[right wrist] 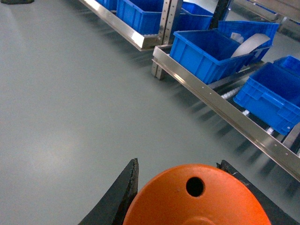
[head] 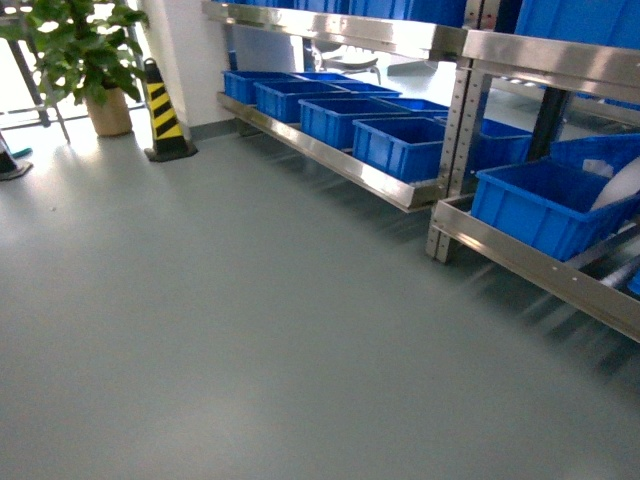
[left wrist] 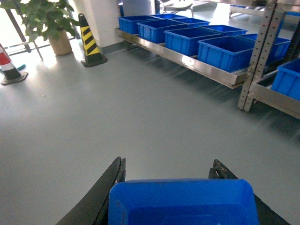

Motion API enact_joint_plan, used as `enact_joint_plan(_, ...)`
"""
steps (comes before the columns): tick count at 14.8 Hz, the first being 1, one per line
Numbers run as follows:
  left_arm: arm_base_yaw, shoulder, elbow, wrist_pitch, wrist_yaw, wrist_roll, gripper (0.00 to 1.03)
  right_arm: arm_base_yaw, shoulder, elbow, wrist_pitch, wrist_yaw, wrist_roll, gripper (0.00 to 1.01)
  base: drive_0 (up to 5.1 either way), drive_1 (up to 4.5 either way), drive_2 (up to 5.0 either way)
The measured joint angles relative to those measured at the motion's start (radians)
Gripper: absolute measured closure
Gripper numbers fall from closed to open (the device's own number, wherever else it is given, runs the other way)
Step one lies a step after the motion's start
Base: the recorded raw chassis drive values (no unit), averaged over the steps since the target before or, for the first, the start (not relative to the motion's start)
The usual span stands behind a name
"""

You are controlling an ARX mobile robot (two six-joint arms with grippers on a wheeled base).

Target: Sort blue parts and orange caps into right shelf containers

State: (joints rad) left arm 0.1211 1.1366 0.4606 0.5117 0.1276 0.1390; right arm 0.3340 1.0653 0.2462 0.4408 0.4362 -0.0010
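The left gripper [left wrist: 171, 187] is clamped on a blue part [left wrist: 183, 202], its two dark jaws pressed against the sides of the block, which fills the bottom of the left wrist view. The right gripper [right wrist: 180, 187] grips an orange cap [right wrist: 197, 197] the same way, with a jaw on each side and one small hole showing in the cap's flat top. Neither arm appears in the head view, so both loads ride low and close to the robot.

Beyond the grippers lies bare grey floor [head: 250, 330]. Past that, on the right, a steel shelf [head: 520, 262] runs along at floor level, and blue crates [head: 548, 205] sit on it. The crate just beyond the nearest one in the right wrist view holds something white and curved, too unclear to name. A second rack further left carries a row of similar crates [head: 400, 145]. Far off stand a striped cone [head: 165, 112] and a potted plant [head: 85, 55].

The step in hand looks like carrying: both pieces are picked up and the robot is well apart from the shelf. The next move calls for rolling closer to the right rack, then reaching each arm over its own crate before letting go, keeping the part and the cap separate.
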Motion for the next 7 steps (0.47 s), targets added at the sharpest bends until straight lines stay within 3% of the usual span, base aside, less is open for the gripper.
enact_joint_plan(7, -0.003, 0.0, 0.0, -0.003, 0.003, 0.0, 0.58, 0.0, 0.0, 0.0, 0.001, 0.002, 0.0, 0.59, -1.7, -1.66, -1.7)
